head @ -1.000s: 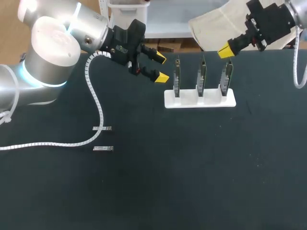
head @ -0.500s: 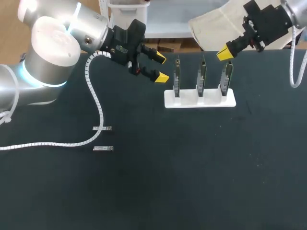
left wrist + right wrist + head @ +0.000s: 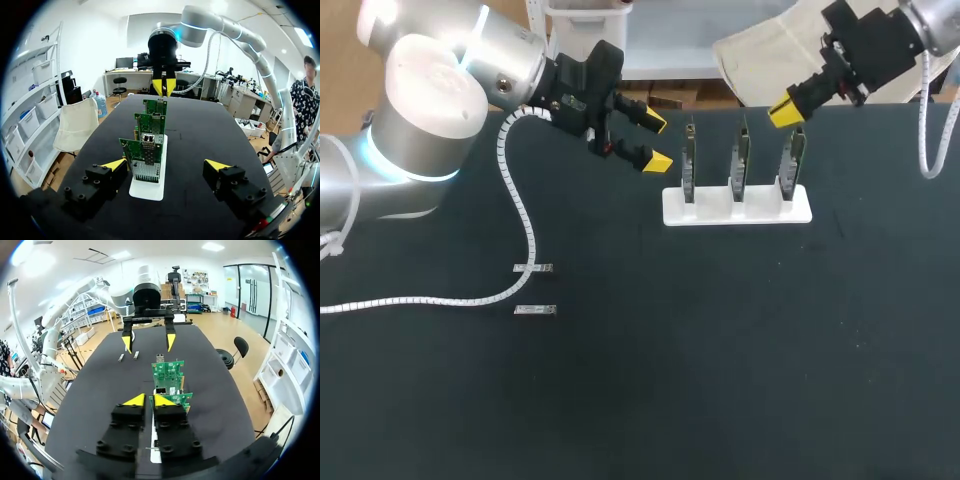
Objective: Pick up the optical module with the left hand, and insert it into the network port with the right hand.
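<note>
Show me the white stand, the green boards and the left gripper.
white stand (image 3: 760,214), head view, its front edge.
green boards (image 3: 132,150), left wrist view, the nearest board's face.
left gripper (image 3: 657,141), head view, midway between its yellow tips.

This looks like a robotics and electronics test lab. Two grey industrial arms work over a black tabletop (image 3: 720,380): the left arm (image 3: 430,110) comes in at 10 o'clock, the right arm (image 3: 932,18) at 1 o'clock. At 2 o'clock from the middle, a white stand (image 3: 737,210) holds three green circuit boards (image 3: 142,152) upright in a row. At 8 o'clock a small metal module (image 3: 533,269) and a second module (image 3: 535,311) lie beside a spiral-wrapped cable (image 3: 525,225).
</note>
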`<state>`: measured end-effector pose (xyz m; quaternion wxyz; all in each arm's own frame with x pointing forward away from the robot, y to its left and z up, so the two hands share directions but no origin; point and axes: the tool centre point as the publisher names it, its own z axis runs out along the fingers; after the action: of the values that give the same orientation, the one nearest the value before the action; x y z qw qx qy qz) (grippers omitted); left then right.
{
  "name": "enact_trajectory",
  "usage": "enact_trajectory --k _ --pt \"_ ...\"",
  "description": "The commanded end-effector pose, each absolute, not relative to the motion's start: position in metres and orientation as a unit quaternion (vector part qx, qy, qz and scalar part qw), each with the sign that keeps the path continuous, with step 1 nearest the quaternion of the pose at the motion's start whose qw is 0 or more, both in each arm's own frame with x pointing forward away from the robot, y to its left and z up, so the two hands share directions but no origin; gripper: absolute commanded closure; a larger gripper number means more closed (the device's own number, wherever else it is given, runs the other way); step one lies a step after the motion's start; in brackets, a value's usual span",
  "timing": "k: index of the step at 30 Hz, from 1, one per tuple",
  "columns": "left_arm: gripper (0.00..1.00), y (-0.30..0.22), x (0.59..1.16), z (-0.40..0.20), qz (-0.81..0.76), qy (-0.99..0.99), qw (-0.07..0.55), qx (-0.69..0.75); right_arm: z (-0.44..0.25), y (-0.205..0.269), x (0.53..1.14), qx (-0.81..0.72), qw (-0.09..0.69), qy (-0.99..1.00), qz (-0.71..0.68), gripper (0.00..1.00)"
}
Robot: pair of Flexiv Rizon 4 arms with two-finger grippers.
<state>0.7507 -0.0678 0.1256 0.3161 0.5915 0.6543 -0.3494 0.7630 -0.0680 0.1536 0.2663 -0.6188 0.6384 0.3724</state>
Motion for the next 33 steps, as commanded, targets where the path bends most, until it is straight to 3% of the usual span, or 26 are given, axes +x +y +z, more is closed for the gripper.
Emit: enact_trajectory --k 1,26,33 --pt "0.00 -0.069 0.752 0.126 -0.348 0.656 0.313 0.592 0.153 -0.068 0.763 -0.619 0.267 0.638 0.373 0.00" --pt "0.00 -0.068 0.752 0.127 -0.347 0.653 0.318 0.593 0.153 -0.068 0.763 -0.619 0.267 0.638 0.373 0.00" --pt "0.00 -0.042 0.748 0.143 -0.259 0.670 0.302 0.626 0.153 -0.068 0.763 -0.619 0.267 0.638 0.373 0.00"
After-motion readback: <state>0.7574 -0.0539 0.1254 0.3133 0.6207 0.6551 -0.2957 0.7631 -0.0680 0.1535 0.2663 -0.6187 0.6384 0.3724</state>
